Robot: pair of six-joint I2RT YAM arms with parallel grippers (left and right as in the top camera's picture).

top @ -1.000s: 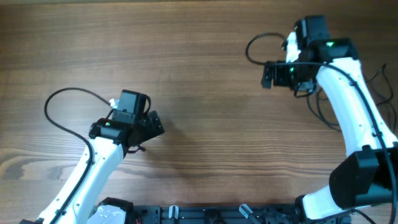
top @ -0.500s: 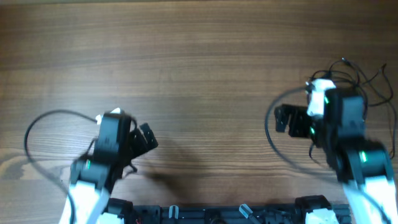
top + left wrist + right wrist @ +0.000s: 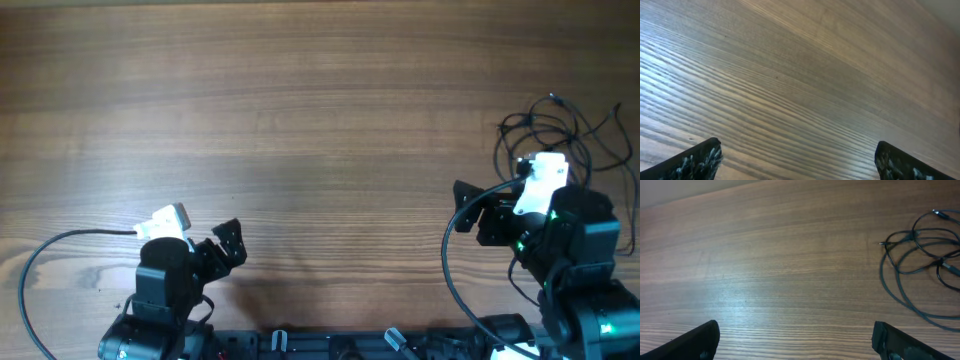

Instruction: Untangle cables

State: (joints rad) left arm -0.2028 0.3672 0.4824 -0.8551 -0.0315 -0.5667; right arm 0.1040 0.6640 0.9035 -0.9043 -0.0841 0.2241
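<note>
both grippers, right gripper [image 3: 468,210] at lower right and left gripper [image 3: 228,243] at lower left, hung spread and empty, seemingly parked, while the cables [image 3: 562,128] lay looped at the right edge of the table [image 3: 300,110].

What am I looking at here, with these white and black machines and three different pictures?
These are two robot arms at a wooden table, each ending in a two-finger gripper. The overhead picture looks straight down: the left gripper sits low on the left, the right gripper on the right. The other two pictures come from small cameras on each wrist, so the dark shapes in their bottom corners are each gripper's own fingers. Both grippers are open and hold nothing. On the table's right side lie thin black cables in tangled loops, untouched.
</note>
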